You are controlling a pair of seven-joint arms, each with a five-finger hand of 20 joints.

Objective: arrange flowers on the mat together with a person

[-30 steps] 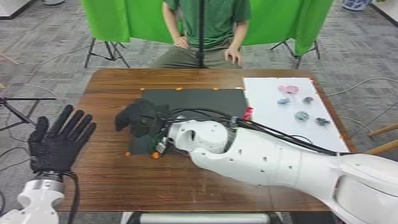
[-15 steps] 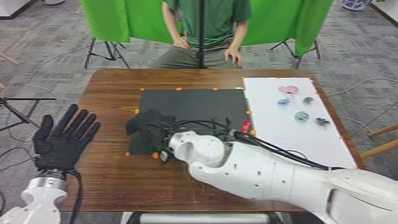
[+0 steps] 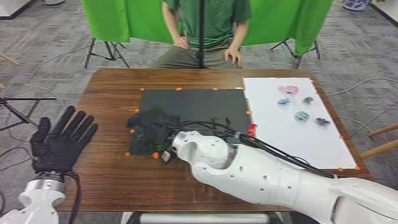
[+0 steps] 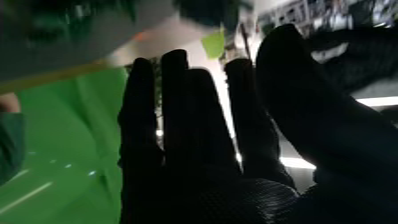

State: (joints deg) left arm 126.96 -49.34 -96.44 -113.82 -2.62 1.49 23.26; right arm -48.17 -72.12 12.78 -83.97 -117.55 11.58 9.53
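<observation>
- Flowers for you to track, small decorative pieces, lie on the flat white rectangular sheet point(image 3: 298, 145), toward its far part.
- Farthest from you is the pink heart-shaped piece point(image 3: 289, 90); just nearer are the small pale blue piece point(image 3: 284, 101) and, to its right, the small dark grey piece point(image 3: 308, 100).
- Nearer you sit the round grey-green piece point(image 3: 302, 116) and, just right of it, the dark blue-grey piece point(image 3: 322, 121).
- Beside the black rectangular mat's point(image 3: 200, 100) right edge you can see a small bright red piece point(image 3: 252, 129), partly hidden by the arm's black cables point(image 3: 266, 146); you cannot tell its full shape.
- Your robot's right hand point(image 3: 153, 125), black-gloved, is over the left part of the mat; in the wrist view its fingers point(image 4: 138, 110) are straight and the thumb stands apart. You cannot tell whether anything touches its far side.
- Past those fingertips, the wrist view gives you a yellow-green patch point(image 4: 213, 44), too blurred to name.
- Your robot's left hand point(image 3: 58, 150), also black-gloved, is partly open with fingers spread, empty, at the left edge of the brown wooden table point(image 3: 115, 185).
</observation>
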